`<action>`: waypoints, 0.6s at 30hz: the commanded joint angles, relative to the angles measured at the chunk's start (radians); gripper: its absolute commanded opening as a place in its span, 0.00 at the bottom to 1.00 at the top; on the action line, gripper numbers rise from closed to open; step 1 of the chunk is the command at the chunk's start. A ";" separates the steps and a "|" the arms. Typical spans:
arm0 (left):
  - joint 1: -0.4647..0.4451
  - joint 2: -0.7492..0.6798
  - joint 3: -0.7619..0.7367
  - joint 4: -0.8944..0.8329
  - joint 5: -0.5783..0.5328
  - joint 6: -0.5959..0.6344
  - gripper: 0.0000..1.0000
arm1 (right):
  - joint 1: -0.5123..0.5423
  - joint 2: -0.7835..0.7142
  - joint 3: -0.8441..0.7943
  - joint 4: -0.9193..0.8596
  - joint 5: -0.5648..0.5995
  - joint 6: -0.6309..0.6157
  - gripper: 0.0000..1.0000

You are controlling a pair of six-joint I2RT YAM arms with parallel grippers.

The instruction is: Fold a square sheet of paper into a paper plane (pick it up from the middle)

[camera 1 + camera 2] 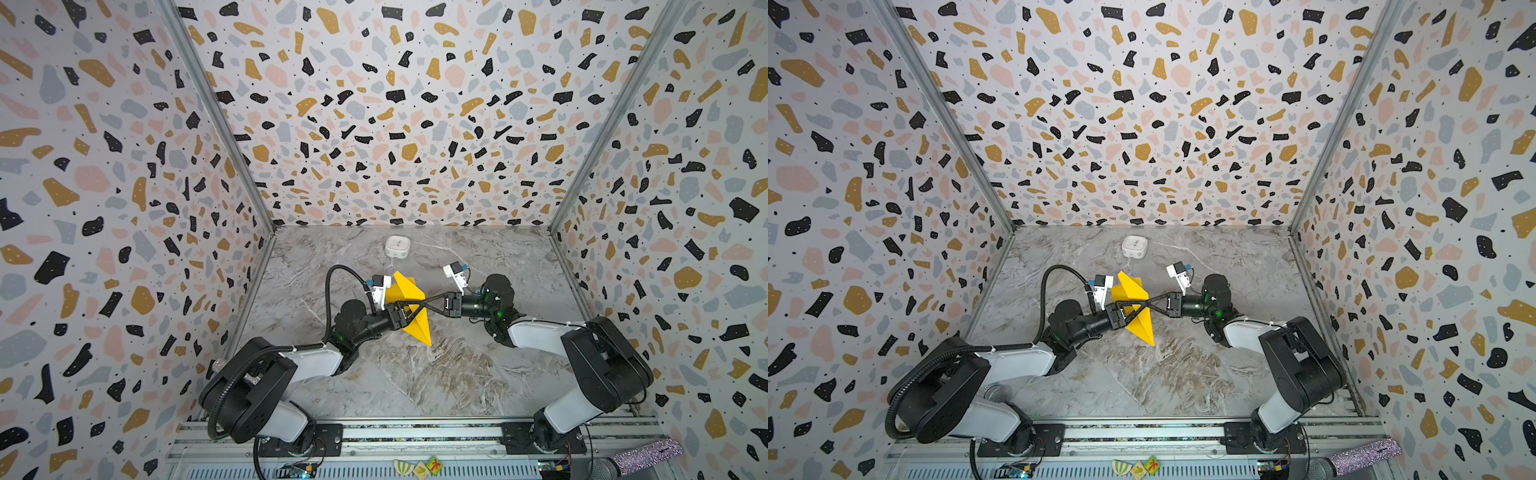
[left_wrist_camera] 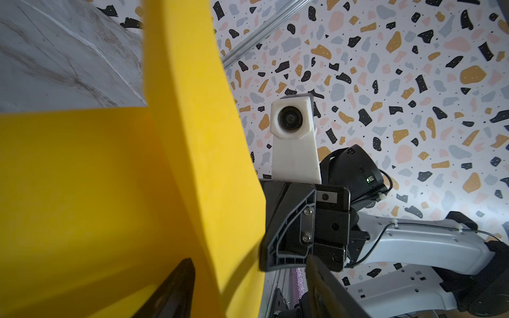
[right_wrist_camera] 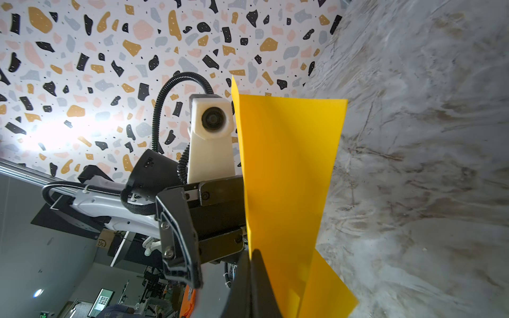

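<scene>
The square sheet of paper [image 1: 409,291] [image 1: 1133,291] is bright yellow and folded into a creased shape with upright flaps and a pointed near end. It is held between both arms above the marble table [image 1: 457,374]. My right gripper [image 1: 423,305] [image 3: 252,264] is shut on a fold of the paper [image 3: 289,165]. My left gripper [image 1: 409,313] [image 2: 248,289] is open and straddles the paper [image 2: 110,192]. One of its fingers [image 2: 176,289] lies against the yellow face. The other finger [image 2: 325,286] stands clear of the paper, beside the right gripper's body.
A white rounded box [image 1: 397,246] [image 1: 1134,246] sits on the table near the back wall. Patterned walls close in the left, back and right sides. A metal rail [image 1: 415,434] with both arm bases runs along the front edge, and a glittery microphone [image 1: 644,453] lies at its right end.
</scene>
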 commanded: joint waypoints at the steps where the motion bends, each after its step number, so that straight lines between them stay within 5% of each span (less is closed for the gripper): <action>1: -0.003 0.006 -0.010 0.147 -0.006 0.006 0.56 | -0.003 -0.016 -0.010 0.085 -0.022 0.074 0.00; 18: -0.003 -0.015 -0.006 0.119 -0.056 0.093 0.10 | -0.025 -0.049 -0.017 0.045 -0.013 0.083 0.05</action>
